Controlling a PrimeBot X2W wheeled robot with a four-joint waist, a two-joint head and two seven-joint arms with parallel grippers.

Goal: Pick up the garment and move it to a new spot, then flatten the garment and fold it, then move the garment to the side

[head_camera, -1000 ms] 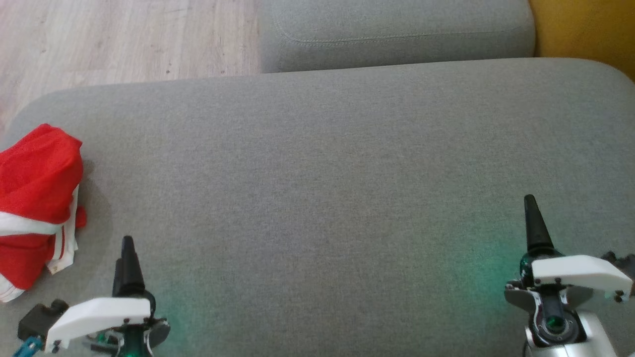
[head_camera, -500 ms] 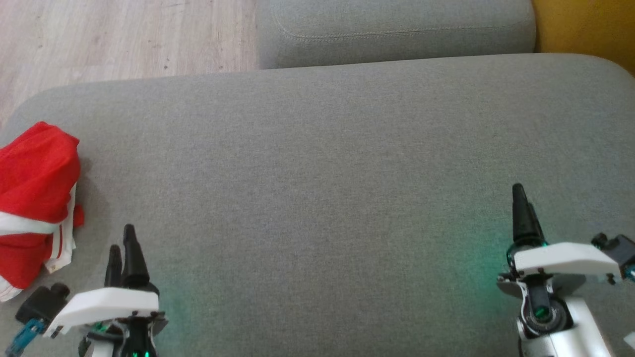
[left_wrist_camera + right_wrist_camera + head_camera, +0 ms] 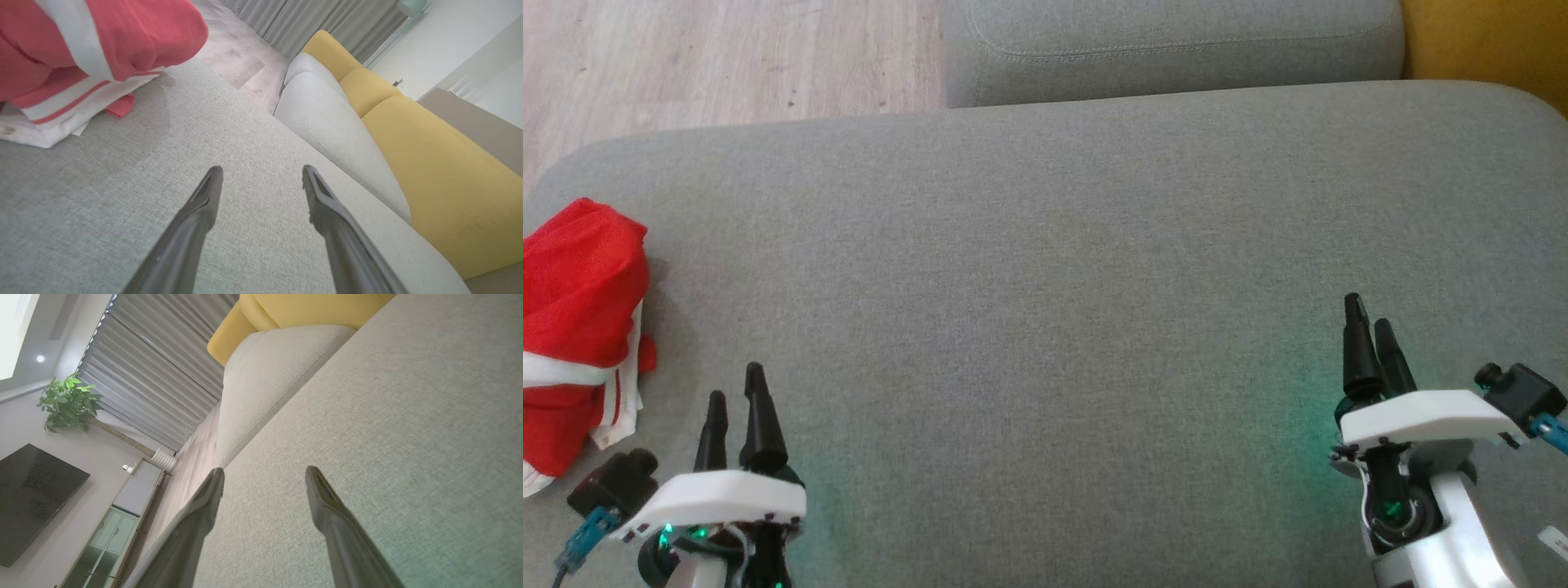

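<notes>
A: While the wide grey seat cushion (image 3: 1045, 245) spreads across the head view, what lies beyond it?

B: Pale wood floor (image 3: 727, 57) at the far left, yellow upholstery (image 3: 1486, 41) in the far right corner, and a smaller grey cushion (image 3: 1168, 49) butted against its far edge.

A: And the garment?

B: The garment (image 3: 576, 327), red with white stripes, sits bunched in a heap at the seat cushion's left end, partly cut by the picture's edge. The left wrist view has it up and to the left of the fingers, clear of them.

A: The 2 grippers?

B: The left gripper (image 3: 735, 382) is at the lower left, near the heap but apart from it. Its 2 fingers stand spread over bare grey fabric. The right gripper (image 3: 1368, 310) is at the lower right, well apart from the garment. Its 2 fingers are likewise parted above the cushion, as the right wrist view shows.
</notes>
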